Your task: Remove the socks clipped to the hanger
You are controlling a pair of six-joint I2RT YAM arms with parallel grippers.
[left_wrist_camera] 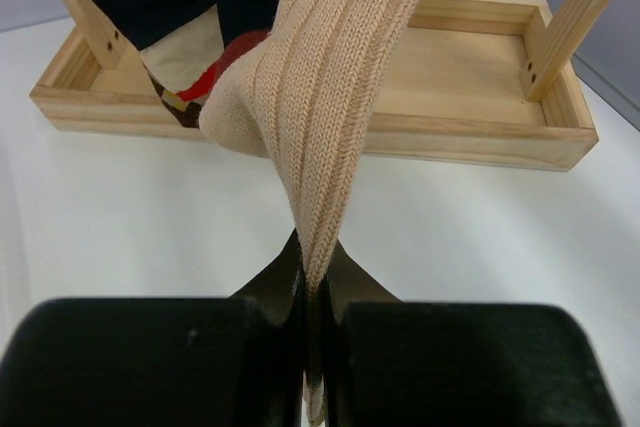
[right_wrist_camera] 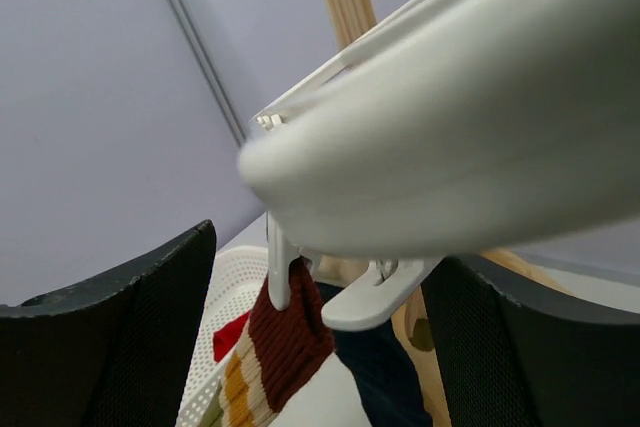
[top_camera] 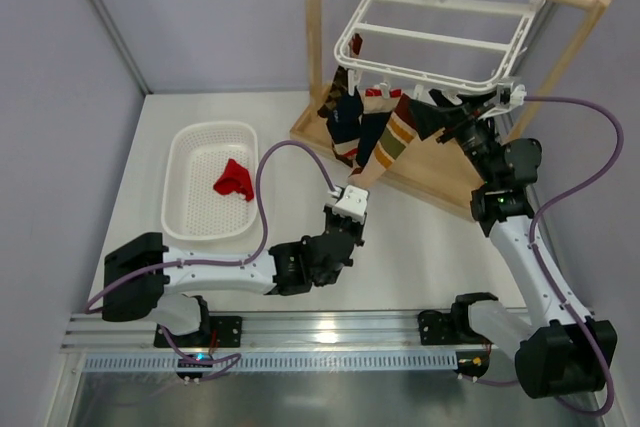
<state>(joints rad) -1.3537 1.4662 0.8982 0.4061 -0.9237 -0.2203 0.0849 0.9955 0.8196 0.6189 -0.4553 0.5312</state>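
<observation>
Left gripper [left_wrist_camera: 312, 282]: closed tight on the toe end of the cream sock [left_wrist_camera: 330, 87].
Sock axis: stretched taut, rising up and away from that gripper to its clip [right_wrist_camera: 277, 265] on the hanger [top_camera: 430, 37].
Right gripper [top_camera: 458, 122]: spread wide about the hanger rim, nothing gripped.
Nearer arm: left; a pull back along the sock is judged needed.

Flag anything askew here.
The hanger hangs tilted, with its near rim low. One cream sock is stretched taut from that rim down to the left end effector, which is shut on its lower end. The right end effector straddles the rim, open.
</observation>
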